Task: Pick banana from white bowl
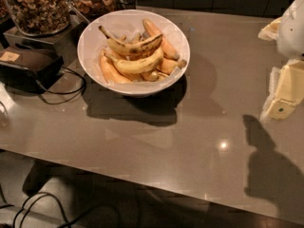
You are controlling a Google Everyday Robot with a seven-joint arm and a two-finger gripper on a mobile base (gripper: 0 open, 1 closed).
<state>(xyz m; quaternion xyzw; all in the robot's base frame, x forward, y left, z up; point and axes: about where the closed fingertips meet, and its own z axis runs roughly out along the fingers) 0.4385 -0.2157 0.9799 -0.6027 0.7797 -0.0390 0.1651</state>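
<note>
The white bowl stands on the grey table at the upper left of the camera view and holds several bananas. The banana is pale yellow and curved, and lies across the middle of the pile. A more spotted one rests just behind it, with deeper orange bananas under and around it. My gripper hangs at the right edge of the view, far to the right of the bowl and above the table, touching nothing. It is partly cut off by the frame edge.
Two glass jars of nuts stand behind the bowl at the top left. A dark box with a black cable lies to the left of the bowl. The table's front edge runs across the lower part of the view.
</note>
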